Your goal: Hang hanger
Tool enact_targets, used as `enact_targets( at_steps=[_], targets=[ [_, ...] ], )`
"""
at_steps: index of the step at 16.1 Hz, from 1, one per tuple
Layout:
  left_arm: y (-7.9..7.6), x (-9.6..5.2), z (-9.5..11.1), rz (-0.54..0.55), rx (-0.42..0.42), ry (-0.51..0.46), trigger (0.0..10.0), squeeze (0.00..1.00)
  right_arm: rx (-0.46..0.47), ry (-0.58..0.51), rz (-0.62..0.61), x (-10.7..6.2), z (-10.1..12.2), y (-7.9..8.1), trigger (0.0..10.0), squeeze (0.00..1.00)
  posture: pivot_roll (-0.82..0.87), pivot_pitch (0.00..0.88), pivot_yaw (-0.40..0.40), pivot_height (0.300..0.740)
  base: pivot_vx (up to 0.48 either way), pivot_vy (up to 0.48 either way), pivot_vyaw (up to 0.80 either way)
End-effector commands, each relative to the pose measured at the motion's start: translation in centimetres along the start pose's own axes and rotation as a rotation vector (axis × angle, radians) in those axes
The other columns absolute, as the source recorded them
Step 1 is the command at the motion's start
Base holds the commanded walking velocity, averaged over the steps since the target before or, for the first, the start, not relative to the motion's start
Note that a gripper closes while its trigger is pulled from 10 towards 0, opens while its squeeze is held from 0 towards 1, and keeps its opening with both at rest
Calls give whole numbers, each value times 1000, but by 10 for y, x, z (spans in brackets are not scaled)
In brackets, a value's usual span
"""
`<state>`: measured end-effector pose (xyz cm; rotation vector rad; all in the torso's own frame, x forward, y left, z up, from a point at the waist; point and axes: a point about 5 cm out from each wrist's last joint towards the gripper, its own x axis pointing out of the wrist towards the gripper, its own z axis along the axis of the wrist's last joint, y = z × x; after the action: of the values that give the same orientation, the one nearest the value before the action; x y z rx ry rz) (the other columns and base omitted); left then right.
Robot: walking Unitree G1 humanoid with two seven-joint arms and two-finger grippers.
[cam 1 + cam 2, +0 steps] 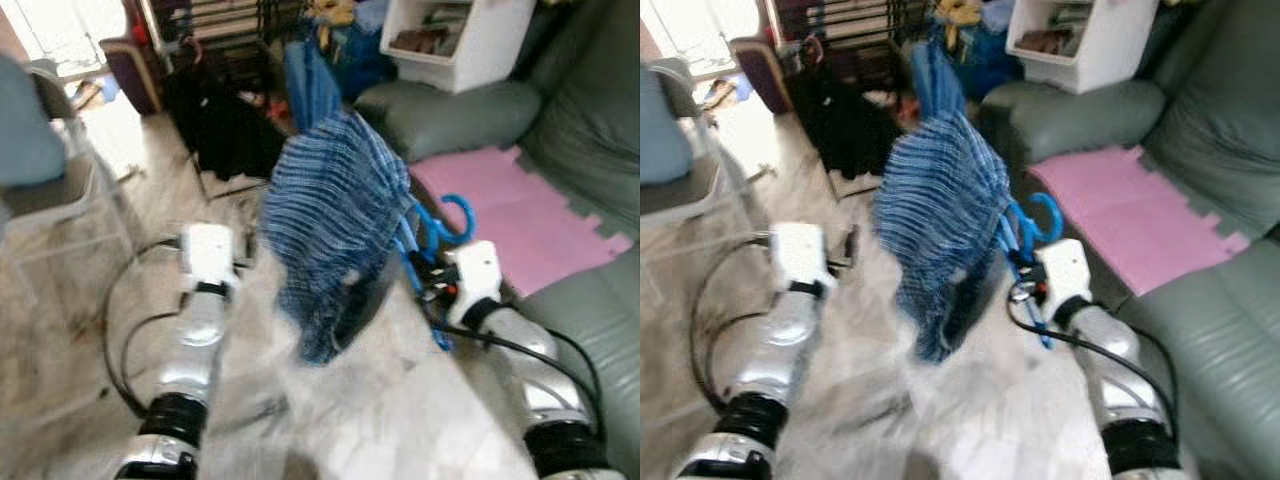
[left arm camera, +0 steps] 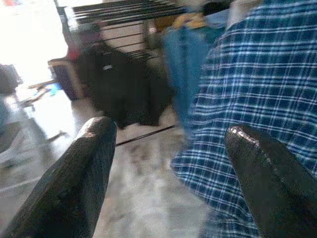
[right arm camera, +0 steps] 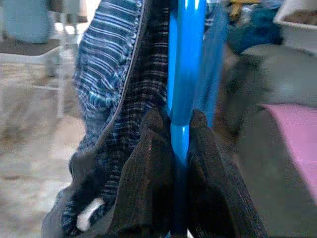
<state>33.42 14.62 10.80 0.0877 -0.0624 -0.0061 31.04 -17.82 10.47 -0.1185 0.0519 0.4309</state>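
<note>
The right gripper [image 3: 173, 148] has its jaws clamped on the blue hanger [image 3: 185, 59], whose plaid shirt [image 1: 335, 230] dangles over open floor [image 1: 350, 420] beside the grey sofa [image 1: 590, 330]. The left gripper [image 2: 168, 163] hovers with jaws spread, near the shirt's hem; a drying rack [image 2: 124, 10] stands beyond.

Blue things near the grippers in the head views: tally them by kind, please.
Blue plastic hanger, clamped in the right gripper: 1
Blue plaid shirt draped on that hanger: 1
Blue garment hanging farther back: 1
Total: 3
The left gripper is open beside the shirt.
</note>
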Motion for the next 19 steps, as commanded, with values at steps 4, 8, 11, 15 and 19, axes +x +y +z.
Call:
enact_targets(
  at_steps=[4, 8, 11, 15, 19],
  targets=[
    [19, 0, -3, 61, 22, 22, 10000, 0, 0, -20, 55, 4, 6, 10, 10000, 0, -145, 0, 32, 740, 158, 0, 0],
    [15, -1, -3, 31, 65, 15, 10000, 0, -6, 24, 100, -1, 0, 13, 10000, 0, -145, 0, 35, 740, 0, 0, 0],
    [13, 0, -1, -22, 106, 2, 10000, 0, -26, 46, 118, -4, -3, 11, 10000, 0, -146, 0, 35, 740, 0, 0, 0],
    [5, 2, -1, -201, 189, 16, 10000, 0, -95, 90, 153, -8, -5, 3, 10000, 0, -144, 0, 33, 740, 0, 0, 0],
    [-6, 0, 5, -399, 283, -41, 10000, 0, -123, 122, 160, -13, -5, -9, 10000, 0, -148, 0, 34, 740, 0, 0, 0]
  ],
)
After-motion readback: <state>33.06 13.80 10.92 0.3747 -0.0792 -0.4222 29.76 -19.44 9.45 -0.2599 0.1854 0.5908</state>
